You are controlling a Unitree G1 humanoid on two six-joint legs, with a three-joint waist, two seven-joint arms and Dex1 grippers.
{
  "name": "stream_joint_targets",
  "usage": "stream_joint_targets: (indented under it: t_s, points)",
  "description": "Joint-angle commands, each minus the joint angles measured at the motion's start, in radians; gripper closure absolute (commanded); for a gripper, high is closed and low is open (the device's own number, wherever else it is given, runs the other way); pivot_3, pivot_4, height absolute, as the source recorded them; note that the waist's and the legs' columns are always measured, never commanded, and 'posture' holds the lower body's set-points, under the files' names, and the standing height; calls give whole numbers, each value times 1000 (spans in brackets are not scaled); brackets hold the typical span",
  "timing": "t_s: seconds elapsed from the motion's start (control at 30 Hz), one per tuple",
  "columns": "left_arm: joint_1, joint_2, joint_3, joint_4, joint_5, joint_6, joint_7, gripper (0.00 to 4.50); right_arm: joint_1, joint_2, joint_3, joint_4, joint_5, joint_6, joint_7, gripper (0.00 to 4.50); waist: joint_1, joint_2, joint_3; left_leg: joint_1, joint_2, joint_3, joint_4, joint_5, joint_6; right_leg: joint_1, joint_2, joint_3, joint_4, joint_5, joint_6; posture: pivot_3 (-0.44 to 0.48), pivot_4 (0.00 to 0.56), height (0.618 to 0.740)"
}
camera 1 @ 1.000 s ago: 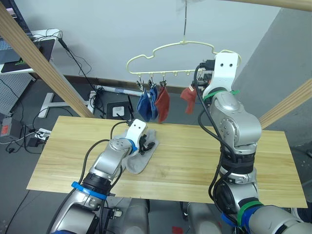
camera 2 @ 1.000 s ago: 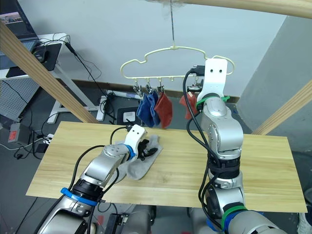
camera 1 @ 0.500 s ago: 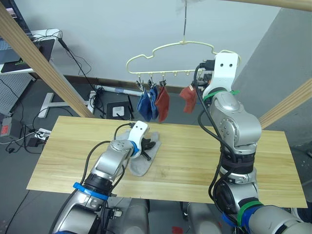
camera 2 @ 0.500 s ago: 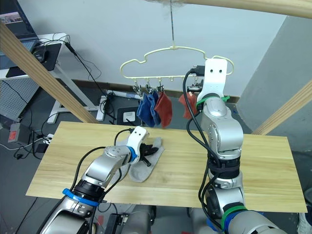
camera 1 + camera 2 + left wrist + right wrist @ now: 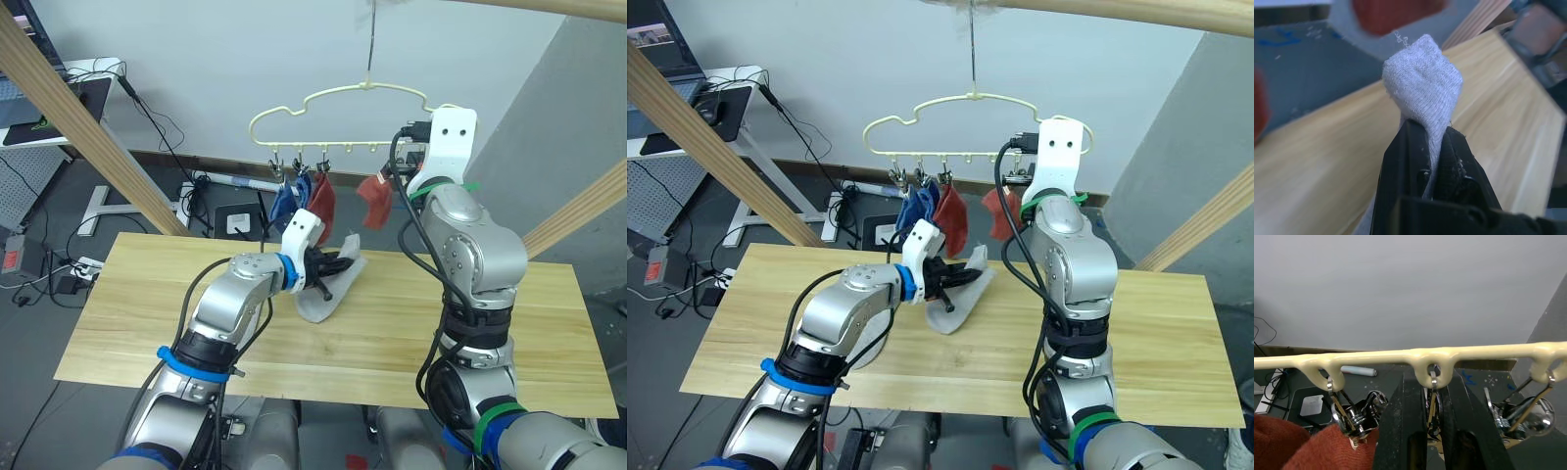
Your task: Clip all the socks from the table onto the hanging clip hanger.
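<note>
My left gripper (image 5: 336, 265) is shut on a light grey sock (image 5: 325, 295), which hangs from it just above the table (image 5: 137, 313). The left wrist view shows the sock's bunched end (image 5: 1422, 81) poking out past the closed fingers (image 5: 1409, 147). The pale-yellow clip hanger (image 5: 338, 94) hangs behind the table. Two blue socks (image 5: 284, 203) and a rust red sock (image 5: 321, 200) are clipped at its left, with another red sock (image 5: 373, 195) further right. My right gripper (image 5: 1432, 394), raised at the hanger's right end, is shut on a metal clip (image 5: 1431, 396) under the bar.
Slanted wooden poles rise at the left (image 5: 88, 127) and right (image 5: 578, 211), and a round pole (image 5: 1117, 12) crosses overhead. A desk (image 5: 59, 108), cables and a power strip sit on the floor behind the table.
My left gripper has lifted the grey sock off the table and carried it up and to the right, towards the hanger. The right arm has stayed at the clip.
</note>
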Motion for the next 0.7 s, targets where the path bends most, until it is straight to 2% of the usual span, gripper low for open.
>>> stream_joint_targets:
  t_s: [0.03, 0.27, 0.7]
  points:
    - [-34, -19, 9, -57, -47, 23, -17, 4022, -25, 4, -8, -55, 5, 1, 0, 4481, -1, 0, 0, 0, 0, 0, 0, 0, 0, 0, 0, 0, 0, 0, 0, 11, 289, 740]
    - [-86, -59, 10, -79, -103, 59, -19, 4022, -29, 4, -9, -58, 3, 2, 1, 4481, -10, 0, 0, 0, 0, 0, 0, 0, 0, 0, 0, 0, 0, 0, 0, -3, 280, 740]
    - [-229, -167, 25, 213, -39, -102, 43, 4022, -35, 15, -5, -65, 4, 6, 0, 4481, -21, 0, 0, 0, 0, 0, 1, 0, 0, 0, 0, 0, 0, 0, 0, -21, 273, 740]
